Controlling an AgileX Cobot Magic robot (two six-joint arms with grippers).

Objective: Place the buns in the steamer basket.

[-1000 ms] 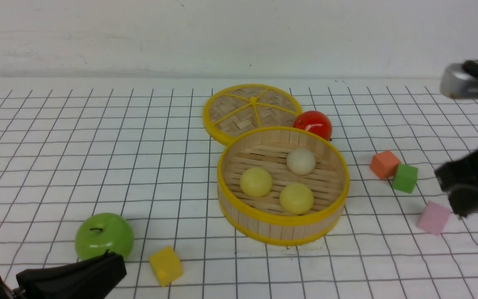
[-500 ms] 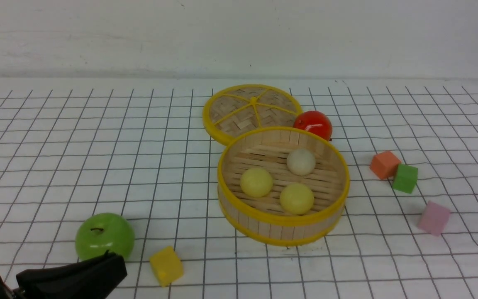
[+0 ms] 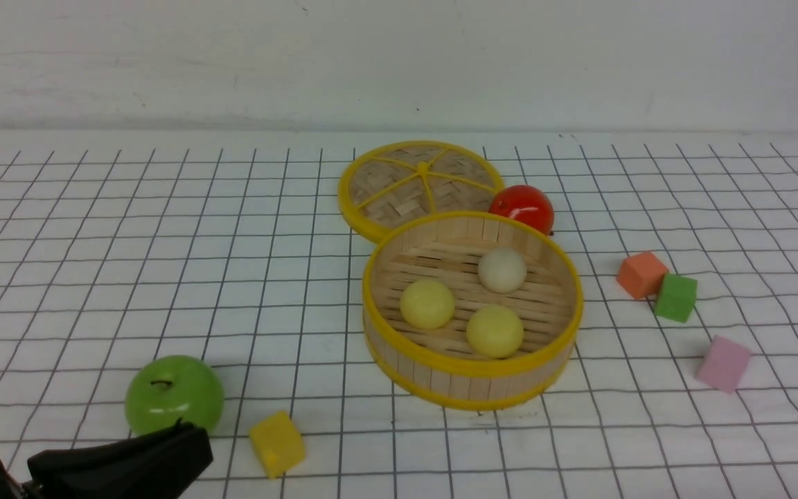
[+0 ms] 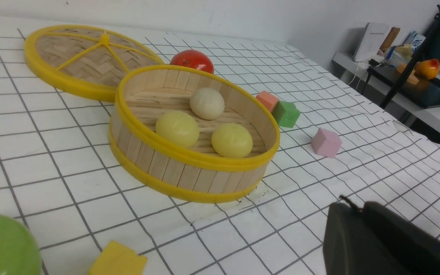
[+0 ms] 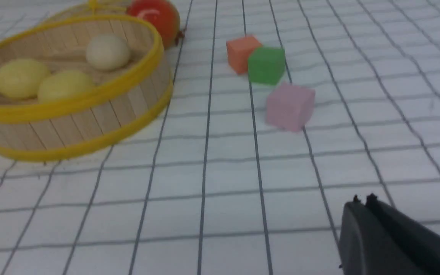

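1. A second ago the right arm filled the far right edge of the front view, beyond the three small cubes; it is gone from that view now, and everything on the table lies where it lay then.
2. The steamer basket [image 3: 472, 310] stands on the table [image 3: 94, 277] with all three buns on its slatted floor: two pale yellow buns [image 3: 427, 303] [image 3: 494, 330] toward the near wall and one cream bun [image 3: 502, 269] toward the far wall, none touching another.
3. The left hand [image 3: 184, 443] hangs well above the table, well to the near left of the basket, unmoved since a second ago; its two dark fingers lie pressed together and it holds nothing.
4. The right hand [image 5: 363, 202] shows only in its own wrist view, near the table on the basket's right; its two finger tips stand side by side with barely a slit between them, and it is empty.
5. The woven lid [image 3: 421, 184] lies flat behind the basket, its near edge hidden by the basket's rim.
6. A red tomato [image 3: 522, 206] sits just behind the basket, beside the lid.
7. To the right of the basket an orange cube [image 3: 642, 274] touches a green cube [image 3: 675, 297]; a pink cube [image 3: 722, 364] lies nearer, apart from them.
8. To the near left of the basket, a green apple [image 3: 174, 395] and a yellow cube [image 3: 277, 443] lie lower than the left hand.
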